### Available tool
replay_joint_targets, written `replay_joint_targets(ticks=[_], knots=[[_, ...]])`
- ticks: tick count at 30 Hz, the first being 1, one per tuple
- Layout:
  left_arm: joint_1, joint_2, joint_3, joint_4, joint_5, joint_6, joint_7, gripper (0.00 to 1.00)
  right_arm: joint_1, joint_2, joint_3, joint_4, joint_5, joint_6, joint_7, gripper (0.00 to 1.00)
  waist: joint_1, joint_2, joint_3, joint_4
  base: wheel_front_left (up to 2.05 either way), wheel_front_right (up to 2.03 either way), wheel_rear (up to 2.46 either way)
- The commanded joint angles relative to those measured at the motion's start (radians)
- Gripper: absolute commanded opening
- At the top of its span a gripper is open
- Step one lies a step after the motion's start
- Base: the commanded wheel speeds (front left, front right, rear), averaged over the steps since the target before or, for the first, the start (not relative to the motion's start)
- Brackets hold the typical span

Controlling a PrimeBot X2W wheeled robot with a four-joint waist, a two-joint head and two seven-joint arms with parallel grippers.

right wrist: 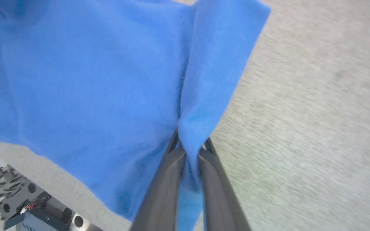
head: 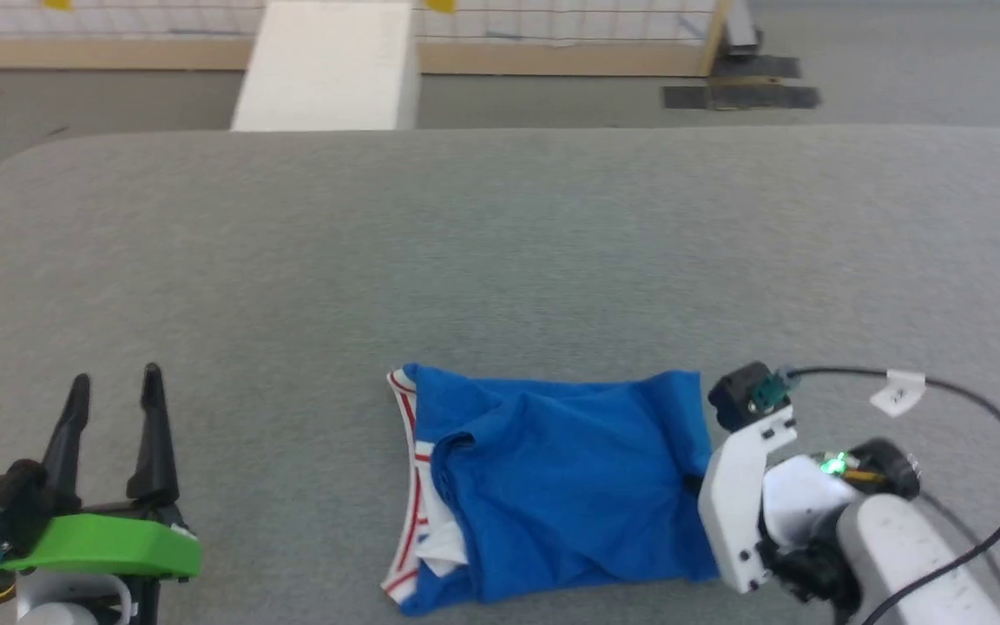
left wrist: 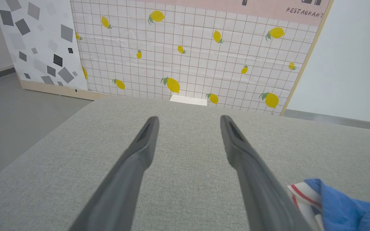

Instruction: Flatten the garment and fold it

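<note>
The garment (head: 552, 486) is a royal-blue T-shirt folded into a rough rectangle near the front of the grey table, with red-and-white striped trim and white cloth showing along its left edge. My right gripper (right wrist: 189, 144) is shut on a pinched fold of the garment (right wrist: 108, 80) at its right edge; in the head view its white wrist (head: 739, 503) sits against that edge and the fingers are hidden. My left gripper (head: 114, 391) stands open at the lower left, well clear of the shirt. Between its spread fingers (left wrist: 140, 150) lies bare table, with a shirt corner (left wrist: 332, 205) at the lower right.
The grey fabric-covered table (head: 500, 260) stretches wide behind the shirt. A white block (head: 326, 69) stands beyond its far edge, in front of a lemon-patterned wall panel (left wrist: 188, 54). A black cable (head: 986, 417) loops over the right wrist.
</note>
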Motion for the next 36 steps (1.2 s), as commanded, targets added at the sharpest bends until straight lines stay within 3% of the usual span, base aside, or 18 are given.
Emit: replay_joint_targets(ticks=[1,7,13,27,35,36], knots=[[0.019,0.009,0.012,-0.014,-0.009,0.006,-0.003,1.00,-0.029,-0.040,0.014,-0.018,0.019,-0.002,0.017,0.00,0.0000,0.0000,0.036,-0.134,0.00,0.00,0.00],[0.018,0.031,0.038,-0.075,-0.013,0.007,-0.003,1.00,-0.107,-0.188,0.047,-0.056,0.091,-0.002,0.047,0.00,0.0000,0.0000,0.097,-0.320,0.00,0.00,0.00],[-0.017,0.075,0.056,-0.155,-0.012,0.006,0.020,1.00,-0.201,-0.286,-0.013,-0.009,0.105,-0.002,0.004,0.00,0.0000,0.0000,0.187,-0.405,0.00,0.00,0.00],[-0.042,0.187,0.115,-0.332,-0.016,0.014,0.127,1.00,-0.365,-0.324,-0.313,0.210,-0.055,-0.002,-0.136,0.00,0.0000,0.0000,0.383,-0.367,0.00,0.00,0.00],[-0.043,0.218,0.144,-0.379,-0.022,0.024,0.155,1.00,-0.419,-0.305,-0.521,0.272,-0.193,-0.002,-0.187,0.00,0.0000,0.0000,0.438,-0.340,0.00,0.00,0.00],[-0.041,0.219,0.147,-0.381,-0.023,0.025,0.157,1.00,-0.421,-0.299,-0.540,0.274,-0.205,-0.002,-0.193,0.47,0.0000,0.0000,0.440,-0.339,0.00,0.00,0.00]])
